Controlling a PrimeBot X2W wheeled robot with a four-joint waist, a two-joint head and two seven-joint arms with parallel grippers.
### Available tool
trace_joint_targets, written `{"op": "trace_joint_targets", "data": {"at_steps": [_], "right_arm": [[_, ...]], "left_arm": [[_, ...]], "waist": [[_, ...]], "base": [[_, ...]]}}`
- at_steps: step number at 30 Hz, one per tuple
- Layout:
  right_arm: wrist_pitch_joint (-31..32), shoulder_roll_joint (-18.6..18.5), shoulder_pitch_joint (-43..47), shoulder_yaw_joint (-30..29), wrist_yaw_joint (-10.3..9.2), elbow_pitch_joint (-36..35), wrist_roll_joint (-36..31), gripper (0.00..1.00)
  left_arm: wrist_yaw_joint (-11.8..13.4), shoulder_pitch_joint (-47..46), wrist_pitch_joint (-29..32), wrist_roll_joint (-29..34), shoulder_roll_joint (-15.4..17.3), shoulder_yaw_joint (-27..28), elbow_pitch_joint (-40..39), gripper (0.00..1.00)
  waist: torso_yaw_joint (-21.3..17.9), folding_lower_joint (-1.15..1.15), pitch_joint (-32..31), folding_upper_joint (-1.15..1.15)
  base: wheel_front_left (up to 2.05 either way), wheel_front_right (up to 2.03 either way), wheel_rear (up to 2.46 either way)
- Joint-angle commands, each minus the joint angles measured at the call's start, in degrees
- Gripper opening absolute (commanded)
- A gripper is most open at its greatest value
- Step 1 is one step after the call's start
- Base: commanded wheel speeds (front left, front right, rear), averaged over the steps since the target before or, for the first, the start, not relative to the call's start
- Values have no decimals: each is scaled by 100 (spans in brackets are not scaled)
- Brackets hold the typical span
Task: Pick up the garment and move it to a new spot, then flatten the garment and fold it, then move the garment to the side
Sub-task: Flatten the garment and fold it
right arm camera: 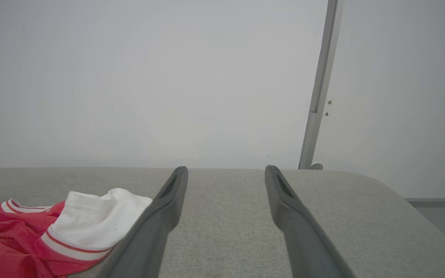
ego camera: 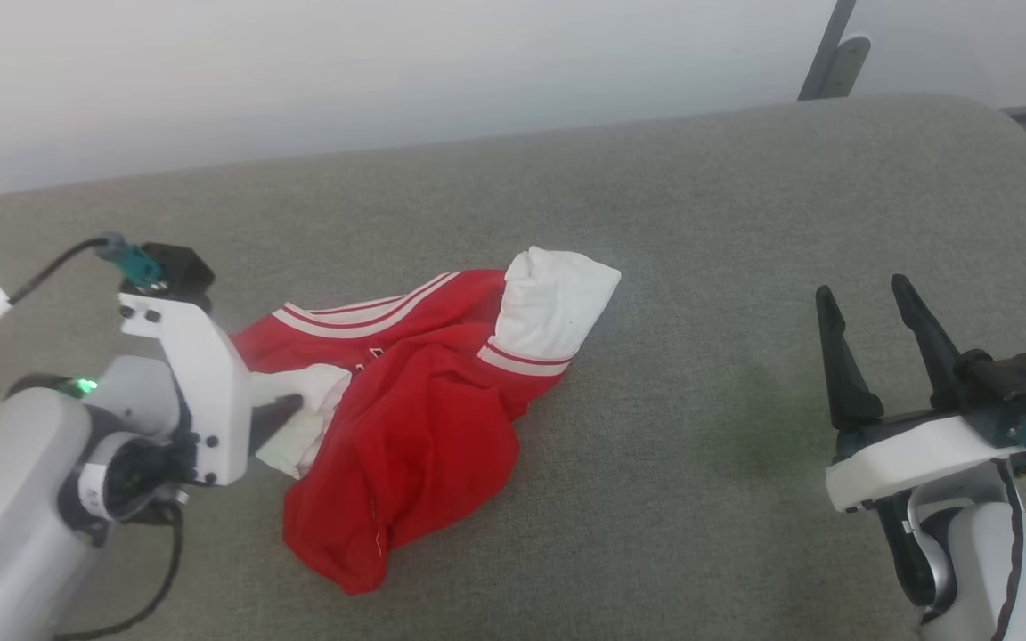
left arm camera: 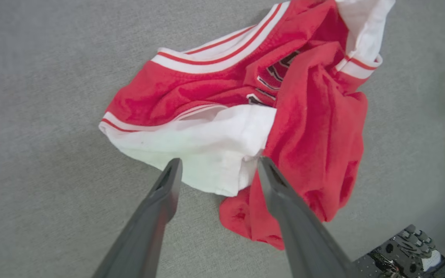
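The left gripper (left arm camera: 218, 162) has its jaws spread over the white lining, and the right gripper (ego camera: 861, 287) has its jaws open and empty. The crumpled bright red soft-fabric sports garment (ego camera: 424, 401) lies mid grey padded surface (ego camera: 700, 223). It looks light and limp, so pinch a striped trim band.

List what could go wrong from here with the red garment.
1. The open left gripper sits at the white lining of the garment; a pinch there may lift one layer only.
2. The garment lies bunched, and the open right gripper is far off, so flattening may drag it.
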Motion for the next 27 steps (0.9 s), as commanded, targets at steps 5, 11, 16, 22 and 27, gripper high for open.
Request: {"op": "trace_joint_targets", "data": {"at_steps": [5,11,16,22,27], "right_arm": [[10,-57,-15,22,-8,-62,33,100],[15,-63,-67,49,-8,-83,14,100],[-2,-70,-114,52,-8,-67,6,100],[-40,-96,-134,39,-8,-24,5,100],[-48,-97,-93,-15,-8,-14,-11,100]], "left_arm": [[-155,-140,-90,21,-261,-118,291,100],[-265,-256,-232,114,-415,-196,576,100],[-318,-360,-341,248,-447,-260,880,100],[-339,-466,-430,204,-503,-230,1199,0],[-278,-466,-503,216,-434,-154,1159,0]], "waist": [[-49,0,167,0],[-94,0,283,0],[-132,0,352,0],[-141,0,377,0],[-73,0,337,0]], "base": [[0,0,0],[0,0,0],[0,0,0],[0,0,0],[0,0,0]]}}
